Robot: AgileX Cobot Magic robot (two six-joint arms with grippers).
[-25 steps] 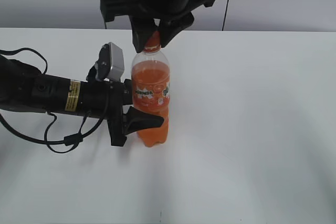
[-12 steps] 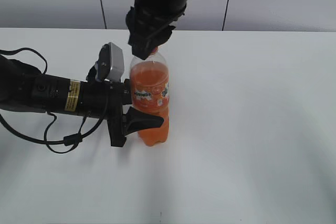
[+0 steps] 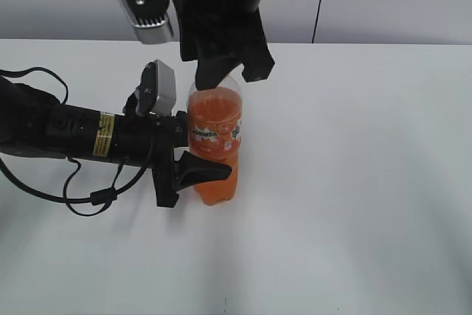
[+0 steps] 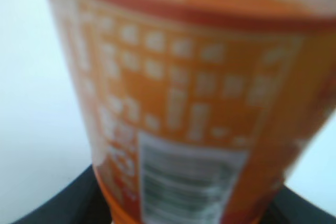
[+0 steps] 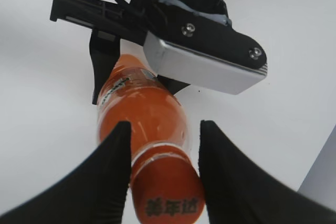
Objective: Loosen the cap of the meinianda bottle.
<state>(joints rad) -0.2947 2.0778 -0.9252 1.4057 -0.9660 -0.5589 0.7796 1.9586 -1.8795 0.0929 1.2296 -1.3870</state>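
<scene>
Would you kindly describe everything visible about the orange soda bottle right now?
The meinianda bottle is clear plastic, filled with orange liquid nearly to its shoulder, with an orange label around its middle carrying small white print and a barcode panel. It stands upright on the white table. The left gripper clamps its lower body from the side. Its small orange cap, with dark print on top, sits between the fingers of the right gripper, which is lowered over the neck; whether they press the cap is unclear.
</scene>
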